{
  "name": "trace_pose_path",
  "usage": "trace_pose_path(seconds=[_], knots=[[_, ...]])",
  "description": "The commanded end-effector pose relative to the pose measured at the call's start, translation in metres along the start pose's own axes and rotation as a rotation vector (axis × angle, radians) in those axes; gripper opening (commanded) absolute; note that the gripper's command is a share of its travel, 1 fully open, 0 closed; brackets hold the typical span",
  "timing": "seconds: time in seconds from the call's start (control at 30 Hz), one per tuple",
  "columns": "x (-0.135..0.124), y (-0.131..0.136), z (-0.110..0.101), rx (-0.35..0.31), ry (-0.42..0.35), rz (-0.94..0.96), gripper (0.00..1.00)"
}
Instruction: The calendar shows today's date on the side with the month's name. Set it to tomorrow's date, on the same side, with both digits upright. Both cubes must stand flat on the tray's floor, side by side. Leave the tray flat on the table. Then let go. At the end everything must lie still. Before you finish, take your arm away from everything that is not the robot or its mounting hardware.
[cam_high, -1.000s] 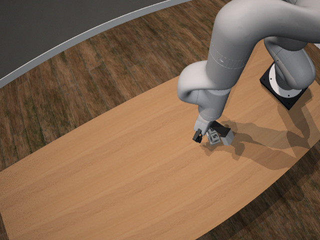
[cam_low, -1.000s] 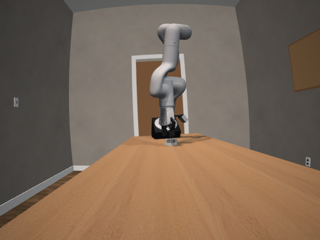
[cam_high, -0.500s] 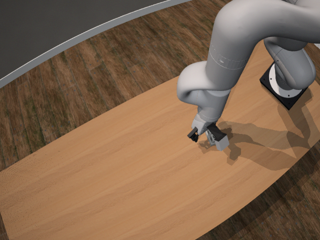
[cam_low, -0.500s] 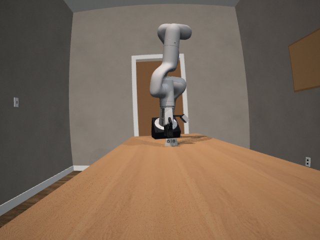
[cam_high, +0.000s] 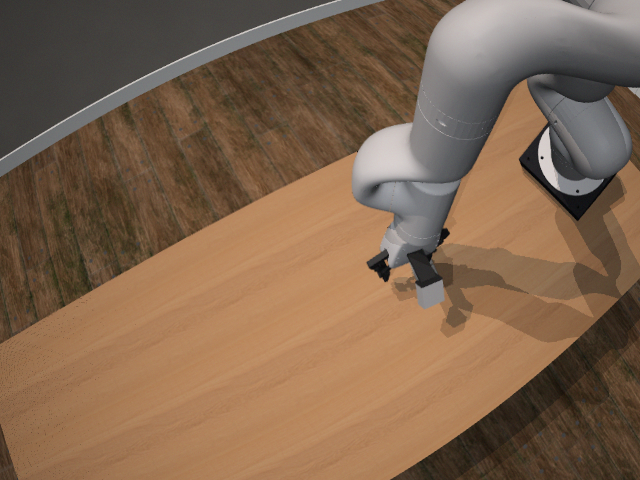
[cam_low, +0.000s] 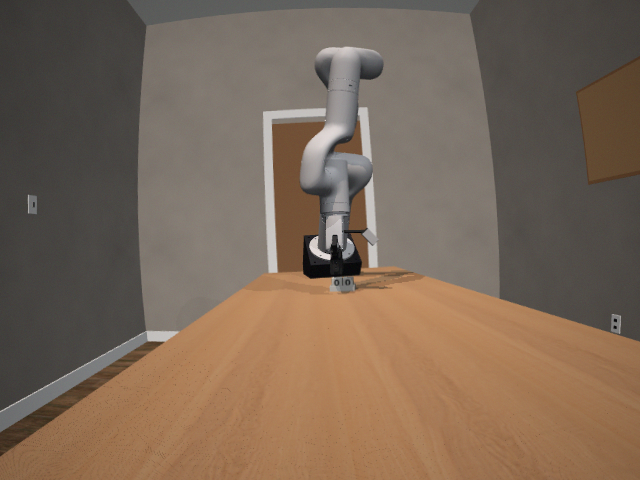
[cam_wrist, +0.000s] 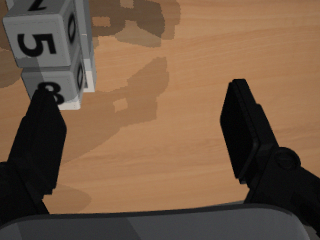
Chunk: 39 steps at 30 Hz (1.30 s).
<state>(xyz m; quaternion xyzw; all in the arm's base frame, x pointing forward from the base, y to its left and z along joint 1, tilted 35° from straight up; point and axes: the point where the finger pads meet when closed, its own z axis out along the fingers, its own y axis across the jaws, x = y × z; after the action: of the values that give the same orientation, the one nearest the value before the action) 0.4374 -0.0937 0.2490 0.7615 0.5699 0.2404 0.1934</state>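
From my remote station, the table (cam_high: 206, 330) reads as light wood, smooth with a fine grain and a matt sheen. The floor (cam_high: 129, 170) is darker, streaky plank wood. My arm (cam_high: 454, 103) has a smooth pale-grey shell, softly satin like moulded plastic, on a matt black base plate (cam_high: 578, 209). The gripper (cam_wrist: 143, 123) fingers look matt black. The calendar cubes (cam_wrist: 40, 36) appear matt grey-white with black printed digits.

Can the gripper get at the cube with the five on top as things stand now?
Probably yes. The gripper is open and empty above the table, nothing lies between, but the cube sits off beside one finger, so the jaws must shift sideways first.
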Motion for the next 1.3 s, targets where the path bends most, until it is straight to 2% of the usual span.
trace_pose_path(seconds=[0.0,0.23,0.47,0.73,0.97,1.27], knots=[[0.0006,0.0027,-0.0002,0.014,0.009,0.129,1.00],[0.0008,0.0031,-0.0002,0.015,0.009,0.158,1.00],[0.0019,0.0066,-0.0001,0.015,0.007,0.376,1.00],[0.0021,0.0073,0.0000,0.016,0.007,0.420,1.00],[0.0032,0.0108,0.0001,0.016,0.005,0.638,1.00],[0.0036,0.0124,0.0002,0.017,0.004,0.736,1.00]])
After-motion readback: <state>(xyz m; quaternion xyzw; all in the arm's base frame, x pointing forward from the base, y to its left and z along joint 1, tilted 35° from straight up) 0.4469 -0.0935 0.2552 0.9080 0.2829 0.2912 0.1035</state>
